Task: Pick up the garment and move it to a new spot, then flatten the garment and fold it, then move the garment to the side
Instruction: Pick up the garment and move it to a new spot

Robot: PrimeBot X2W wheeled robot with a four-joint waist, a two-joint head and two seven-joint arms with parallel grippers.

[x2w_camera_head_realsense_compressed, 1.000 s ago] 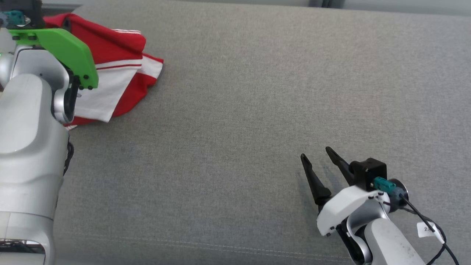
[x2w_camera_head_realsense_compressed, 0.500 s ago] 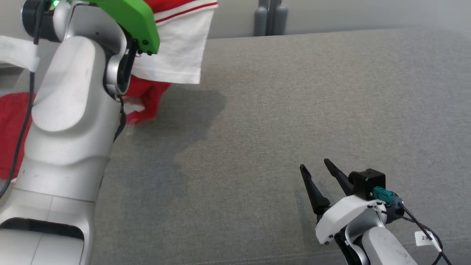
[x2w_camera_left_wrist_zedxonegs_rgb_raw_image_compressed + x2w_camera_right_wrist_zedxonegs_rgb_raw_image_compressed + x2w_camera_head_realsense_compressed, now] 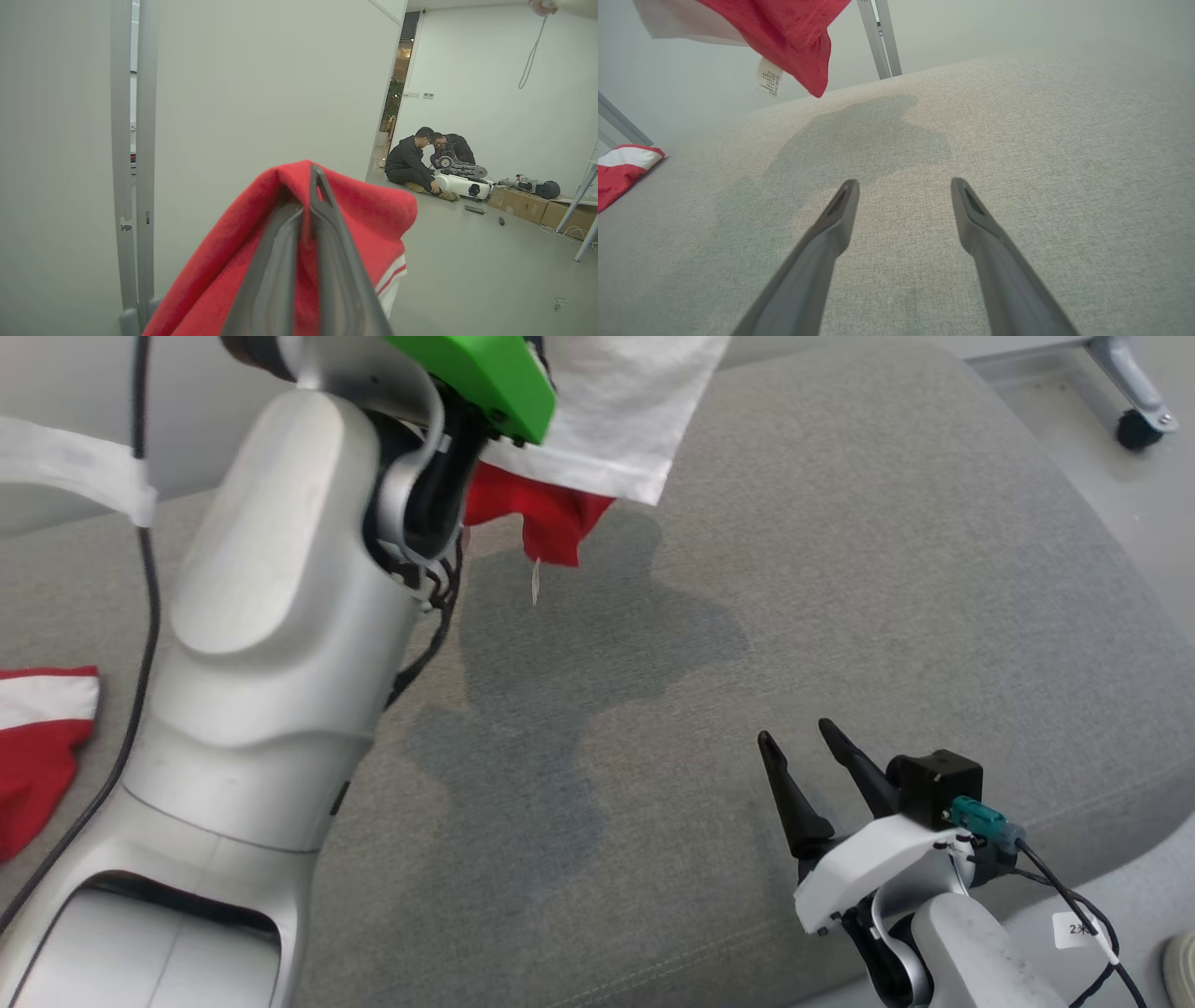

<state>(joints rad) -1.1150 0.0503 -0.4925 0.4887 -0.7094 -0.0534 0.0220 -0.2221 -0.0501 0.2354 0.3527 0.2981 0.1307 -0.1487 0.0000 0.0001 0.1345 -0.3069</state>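
Note:
The garment [image 3: 607,420], red with white panels and stripes, hangs in the air at the top of the head view, above the grey cushion [image 3: 840,569]. My left gripper [image 3: 308,186] is shut on a red fold of the garment [image 3: 364,205], which drapes over both fingers. Its red corner and care label [image 3: 768,77] dangle over the cushion in the right wrist view. More red and white cloth [image 3: 37,747] lies at the cushion's left edge; whether it joins the lifted part is hidden by my left arm. My right gripper [image 3: 795,733] stands open and empty over the cushion's near right [image 3: 904,183].
The cushion's rounded right edge drops to a pale floor with a caster wheel [image 3: 1139,427] and a shoe [image 3: 1181,971]. My big left arm [image 3: 271,644] blocks the left of the head view. Two people [image 3: 420,161] sit on the floor far off, by boxes.
My left arm has raised the garment off the cushion, high into the air. The head camera has turned, shifting the whole picture. My right gripper has stayed open but has moved.

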